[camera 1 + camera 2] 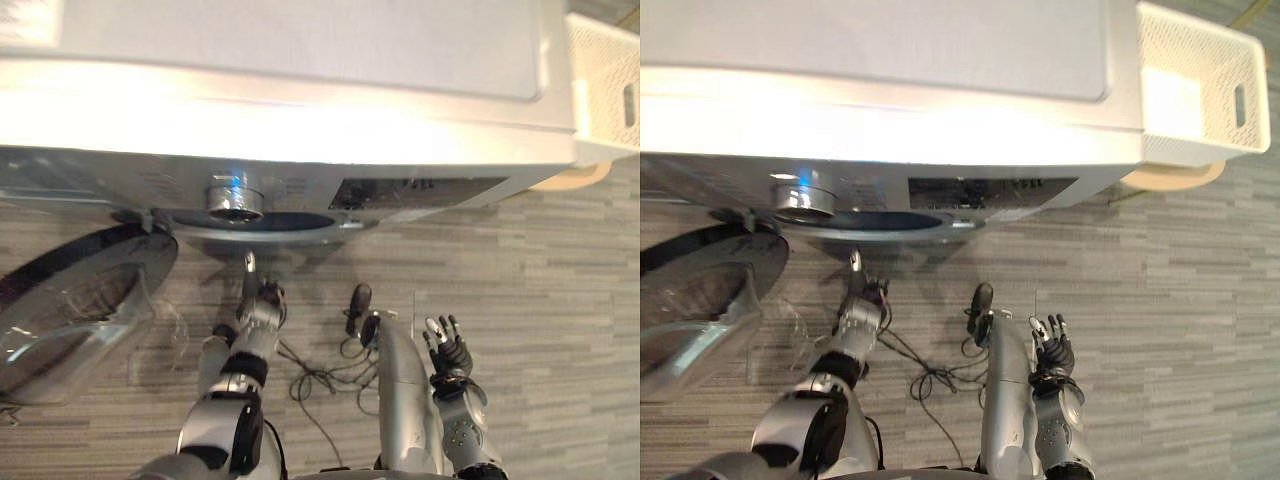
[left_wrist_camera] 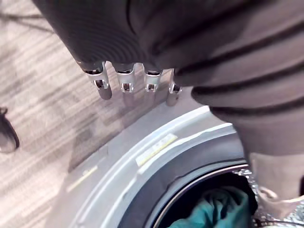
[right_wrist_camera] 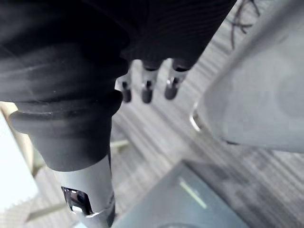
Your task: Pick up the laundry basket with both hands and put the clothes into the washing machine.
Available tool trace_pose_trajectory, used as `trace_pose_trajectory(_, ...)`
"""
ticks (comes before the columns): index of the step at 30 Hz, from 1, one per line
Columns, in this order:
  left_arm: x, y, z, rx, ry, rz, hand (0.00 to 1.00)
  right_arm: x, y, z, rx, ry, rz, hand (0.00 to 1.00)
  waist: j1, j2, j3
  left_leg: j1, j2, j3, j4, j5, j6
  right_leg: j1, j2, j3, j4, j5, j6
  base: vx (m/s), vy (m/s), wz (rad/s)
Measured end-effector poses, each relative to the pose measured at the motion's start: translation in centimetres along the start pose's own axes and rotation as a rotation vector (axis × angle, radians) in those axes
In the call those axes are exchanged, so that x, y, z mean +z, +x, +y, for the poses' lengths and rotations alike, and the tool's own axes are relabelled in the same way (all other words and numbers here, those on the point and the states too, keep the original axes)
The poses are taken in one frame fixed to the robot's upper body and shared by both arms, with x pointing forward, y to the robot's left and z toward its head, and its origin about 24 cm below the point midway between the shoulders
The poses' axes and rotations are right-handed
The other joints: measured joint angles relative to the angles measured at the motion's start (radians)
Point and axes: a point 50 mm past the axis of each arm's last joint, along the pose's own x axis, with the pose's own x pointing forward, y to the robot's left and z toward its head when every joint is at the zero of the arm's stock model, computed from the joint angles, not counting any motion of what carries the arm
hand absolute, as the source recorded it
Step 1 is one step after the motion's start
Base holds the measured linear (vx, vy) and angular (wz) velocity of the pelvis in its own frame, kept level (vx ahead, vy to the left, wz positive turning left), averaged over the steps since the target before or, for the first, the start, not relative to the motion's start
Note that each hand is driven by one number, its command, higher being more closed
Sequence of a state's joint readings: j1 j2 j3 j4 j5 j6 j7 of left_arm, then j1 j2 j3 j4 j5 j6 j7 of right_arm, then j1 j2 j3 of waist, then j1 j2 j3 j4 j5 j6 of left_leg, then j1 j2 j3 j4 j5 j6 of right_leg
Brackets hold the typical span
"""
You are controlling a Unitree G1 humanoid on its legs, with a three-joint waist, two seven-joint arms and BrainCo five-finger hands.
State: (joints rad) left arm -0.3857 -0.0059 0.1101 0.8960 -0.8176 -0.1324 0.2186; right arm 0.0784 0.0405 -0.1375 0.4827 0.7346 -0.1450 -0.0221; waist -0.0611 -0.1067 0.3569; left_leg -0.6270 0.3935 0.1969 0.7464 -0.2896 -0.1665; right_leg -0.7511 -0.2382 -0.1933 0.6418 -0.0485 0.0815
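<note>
teal clothes (image 2: 214, 209) in washing machine (image 1: 300, 70) drum, door (image 1: 70, 300) open for loading; laundry basket (image 1: 1205, 60) parked aside; left hand (image 1: 258, 308), right hand (image 1: 448, 350) loose-fingered, empty.

The washing machine (image 1: 300, 60), a silver-grey front-loader with a silver control panel, spans the head views at 12 o'clock. Its round glass door (image 1: 70, 310) is swung wide open at 9 o'clock, leaving the drum mouth (image 1: 255, 222) uncovered. A crumpled teal garment (image 2: 216, 209) lies inside the drum. The laundry basket (image 1: 1200, 90), white perforated plastic with a slot handle, stands upright just beside the machine's right side at 2 o'clock.
</note>
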Motion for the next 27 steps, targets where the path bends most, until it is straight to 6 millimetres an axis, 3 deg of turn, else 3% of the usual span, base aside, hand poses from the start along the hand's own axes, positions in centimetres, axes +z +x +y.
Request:
trace_pose_trajectory(5, -5.1, -3.6, 9.3, 0.094, 0.256, 0.131, 0.00, -2.9, -2.1, -4.7, -0.134, -0.071, 0.142, 0.00, 0.038, 0.062, -0.104, 0.276, -0.084, 0.046, -0.263, 0.084, 0.008, 0.265, -0.036, -0.053, -0.189, 0.036, 0.027, 0.14, 0.002, 0.25)
trace_pose_trajectory(8, -6.7, -5.6, 12.8, 0.171, 0.296, 0.200, 0.00, -3.5, -2.9, -6.8, -0.202, -0.089, 0.185, 0.00, 0.046, 0.094, -0.159, 0.372, -0.115, 0.048, -0.375, 0.121, 0.006, 0.367, -0.049, -0.088, -0.262, 0.043, 0.039, 0.13, 0.001, 0.34)
trace_pose_trajectory(9, -7.5, -6.6, 14.7, 0.220, 0.315, 0.243, 0.00, -3.7, -3.5, -8.7, -0.270, -0.104, 0.219, 0.00, 0.050, 0.113, -0.191, 0.435, -0.136, 0.041, -0.460, 0.154, 0.005, 0.442, -0.054, -0.118, -0.320, 0.051, 0.052, 0.09, 0.016, 0.38)
trace_pose_trajectory(13, -8.6, -8.3, 17.9, 0.342, 0.306, 0.330, 0.00, -4.7, -5.4, -12.3, -0.436, -0.074, 0.301, 0.00, 0.049, 0.144, -0.260, 0.545, -0.159, 0.021, -0.596, 0.206, 0.004, 0.585, -0.034, -0.166, -0.467, 0.096, 0.075, 0.14, 0.024, 0.31)
trace_pose_trajectory(19, -9.0, -10.1, 20.5, 0.433, 0.278, 0.380, 0.00, -6.2, -7.3, -14.2, -0.535, -0.063, 0.407, 0.00, 0.046, 0.135, -0.296, 0.647, -0.178, 0.019, -0.660, 0.209, 0.003, 0.752, -0.003, -0.194, -0.680, 0.189, 0.090, 0.11, 0.029, 0.04)
trace_pose_trajectory(27, -9.1, -10.2, 20.5, 0.393, 0.345, 0.400, 0.00, -6.4, -7.5, -14.5, -0.510, -0.145, 0.471, 0.00, 0.047, 0.129, -0.292, 0.691, -0.180, -0.056, -0.607, 0.209, 0.003, 0.889, 0.007, -0.247, -0.731, 0.185, 0.073, -0.01, -0.006, 0.19)
